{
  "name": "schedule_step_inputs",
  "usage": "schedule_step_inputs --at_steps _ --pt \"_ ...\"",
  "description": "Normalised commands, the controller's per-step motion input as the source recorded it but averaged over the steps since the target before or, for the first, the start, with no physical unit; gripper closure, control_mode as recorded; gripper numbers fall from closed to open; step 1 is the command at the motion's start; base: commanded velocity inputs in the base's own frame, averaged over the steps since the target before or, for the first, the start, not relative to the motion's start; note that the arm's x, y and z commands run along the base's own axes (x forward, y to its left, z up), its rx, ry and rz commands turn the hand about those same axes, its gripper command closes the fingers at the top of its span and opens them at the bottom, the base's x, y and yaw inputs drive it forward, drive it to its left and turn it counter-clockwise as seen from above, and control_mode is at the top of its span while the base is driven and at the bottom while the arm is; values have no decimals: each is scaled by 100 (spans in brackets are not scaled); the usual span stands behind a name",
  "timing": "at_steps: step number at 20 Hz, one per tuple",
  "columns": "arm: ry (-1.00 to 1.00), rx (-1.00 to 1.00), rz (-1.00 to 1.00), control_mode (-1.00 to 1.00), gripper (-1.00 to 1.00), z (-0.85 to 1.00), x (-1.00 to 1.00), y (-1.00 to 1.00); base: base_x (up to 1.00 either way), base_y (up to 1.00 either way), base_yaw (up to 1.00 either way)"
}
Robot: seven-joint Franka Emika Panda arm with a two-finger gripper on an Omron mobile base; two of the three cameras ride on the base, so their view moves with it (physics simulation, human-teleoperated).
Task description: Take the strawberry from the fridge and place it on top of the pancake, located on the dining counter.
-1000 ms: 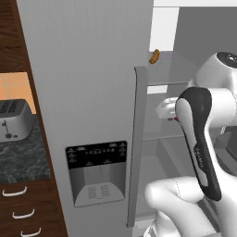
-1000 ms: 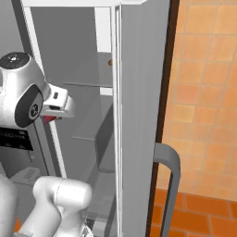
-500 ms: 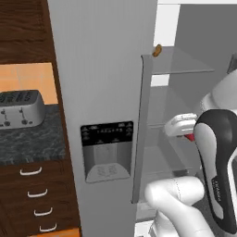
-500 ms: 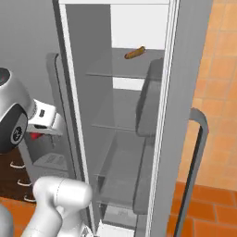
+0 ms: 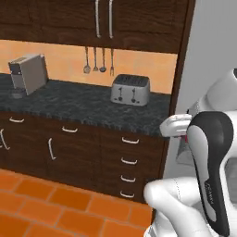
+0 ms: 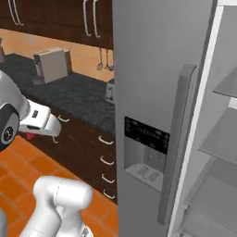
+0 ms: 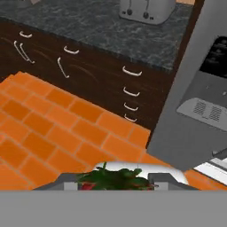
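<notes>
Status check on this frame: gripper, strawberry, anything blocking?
Gripper shut on strawberry, red and green leaves between the tips. Fridge off to the side, door open. Ahead: black counter with toaster, orange floor. Nothing in the way.

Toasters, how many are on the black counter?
1. The silver toaster stands on the black counter near the fridge, under the hanging utensils. More could be hidden behind the fridge.
</notes>
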Motion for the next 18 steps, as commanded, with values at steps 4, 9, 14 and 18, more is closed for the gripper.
schedule_step_inputs --at_steps 4,9,14,18 --pt "0 0 0 100 100 0 0 0 -20 10 93" --pt "0 0 0 100 100 0 0 0 -9 0 100" --pt "0 0 0 100 100 0 0 0 -17 0 100" --pt "0 0 0 100 100 0 0 0 -3 -3 100"
